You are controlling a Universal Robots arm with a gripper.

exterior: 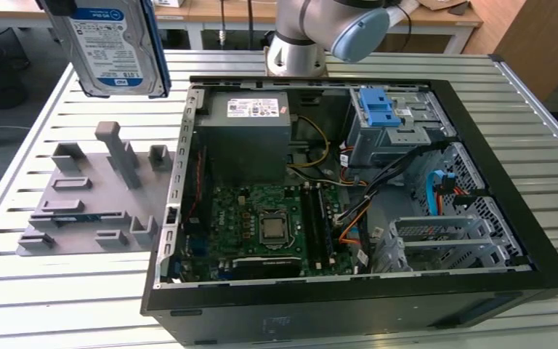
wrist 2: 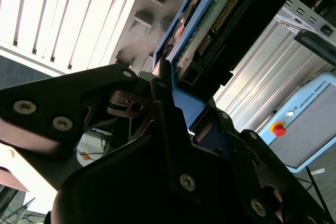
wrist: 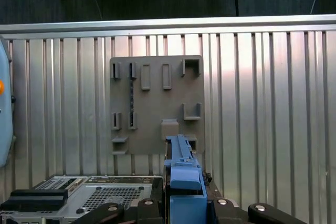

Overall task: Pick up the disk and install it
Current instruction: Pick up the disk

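The disk [exterior: 114, 47] hangs upright high above the slatted table at the exterior view's upper left, label side toward the camera, blue bracket along its edges. In the second wrist view my gripper [wrist 2: 181, 98] is shut on the disk [wrist 2: 220, 14], its black fingers [wrist 2: 160, 85] clamping the blue bracket, with the connector edge and circuit board facing out. The first wrist view looks down past the gripper [wrist: 181, 203] and the disk's blue edge [wrist: 181, 166] onto the grey holder plate below.
The open computer case [exterior: 492, 218] lies on the table, with its motherboard [exterior: 259, 225], a grey box with a white sticker [exterior: 250, 134] and a metal cage with a blue latch [exterior: 386, 116]. A grey holder plate [exterior: 95, 196] [wrist: 155, 103] sits left of the case. The arm's base [exterior: 298, 43] stands behind.
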